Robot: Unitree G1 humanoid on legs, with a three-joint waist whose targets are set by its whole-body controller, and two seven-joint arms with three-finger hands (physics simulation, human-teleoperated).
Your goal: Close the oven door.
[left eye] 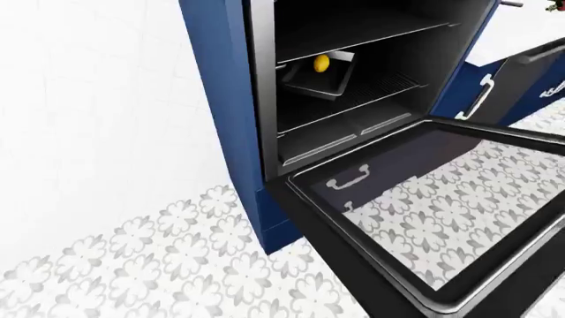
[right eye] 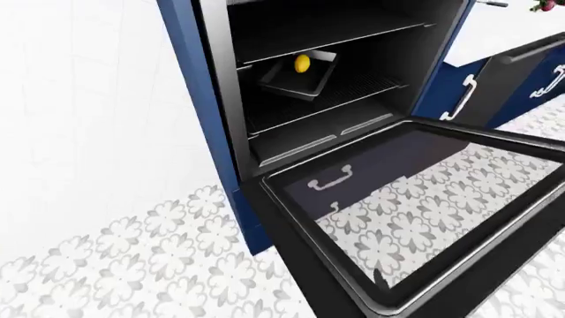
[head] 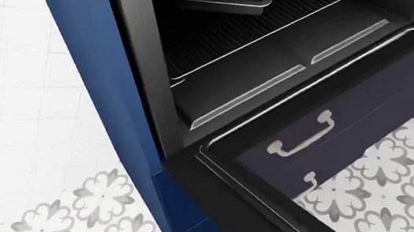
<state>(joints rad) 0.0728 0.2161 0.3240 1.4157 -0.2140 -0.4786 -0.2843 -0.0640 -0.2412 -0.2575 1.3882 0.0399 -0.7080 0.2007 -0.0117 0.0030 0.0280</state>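
Oven door (right eye: 415, 225) hanging wide open, dropped down to about level, hinged along the bottom lip of the oven cavity (right eye: 336, 99) and reaching toward the lower right of both eye views; black frame around a large glass pane, with the patterned floor tiles (left eye: 177, 258) and a pale drawer handle (left eye: 347, 179) showing through the glass. Inside, a dark baking tray (right eye: 296, 79) sitting askew on the wire rack (left eye: 371, 89) with a small yellow fruit, perhaps a lemon (right eye: 302, 63), on it. Tall blue cabinet side (left eye: 225, 99) bordering the oven on the left; more blue cabinet fronts with pale handles (right eye: 463, 99) at the upper right. No hand in any view, so cannot tell how far open the fingers stand or whether anything is held; most likely nothing. Judged by looks: a rigid, fairly heavy slab, glass in the middle, smooth and a little slippery, swinging on one hinge line only, with no flex to give. Best taken at the free outer edge, at the bottom right of the eye views, farthest from the hinge, where lifting costs least effort; fingers or palm under the black frame rather than pressing on the glass. Own handle of the door presumably on the underside, not visible here. Steady push upward and toward the cavity likely enough, easing off near the end to avoid a slam.
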